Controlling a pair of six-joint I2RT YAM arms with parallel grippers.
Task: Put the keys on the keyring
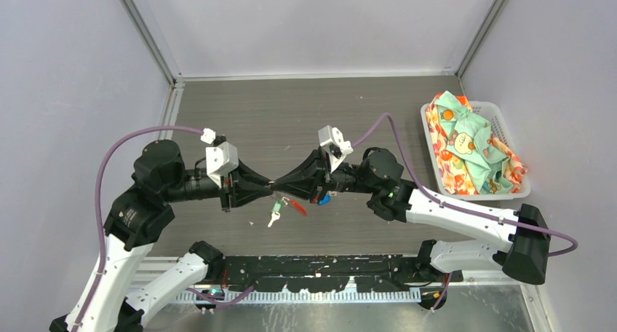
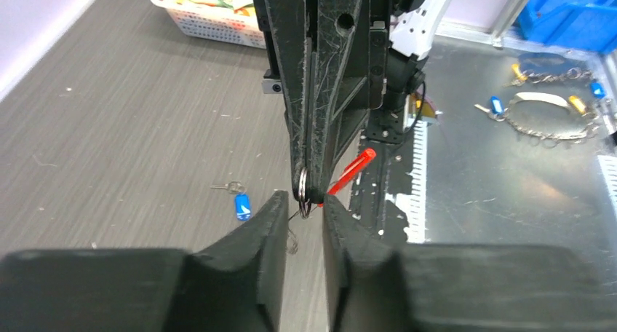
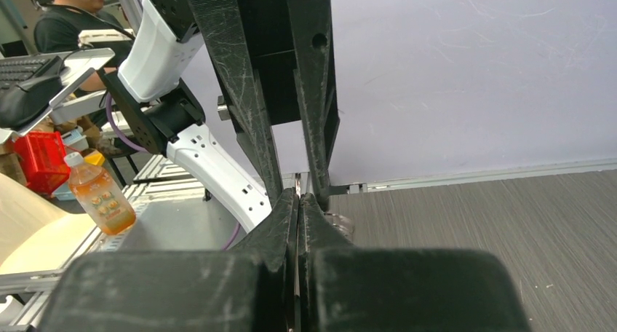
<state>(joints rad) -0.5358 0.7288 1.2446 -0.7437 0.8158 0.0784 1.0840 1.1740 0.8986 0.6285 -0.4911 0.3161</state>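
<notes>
My two grippers meet tip to tip over the middle of the table. The right gripper [image 1: 281, 185] [image 3: 299, 198] is shut on the keyring [image 2: 304, 194], a silver ring with a red piece [image 2: 353, 170] sticking out beside it. The left gripper [image 1: 268, 189] [image 2: 303, 204] stands with a narrow gap, one finger on each side of the ring, and I see no contact with the ring. A green-headed key [image 1: 274, 215] is just below the meeting point; whether it hangs or lies I cannot tell. A blue-headed key [image 2: 242, 206] [image 1: 324, 199] lies on the table under the right gripper.
A white basket [image 1: 511, 194] filled with patterned cloth stands at the table's right edge. Beyond the near edge, a metal surface holds chains and other keys [image 2: 553, 117]. An orange bottle [image 3: 102, 198] and a red box [image 3: 40, 161] sit off the table to the left.
</notes>
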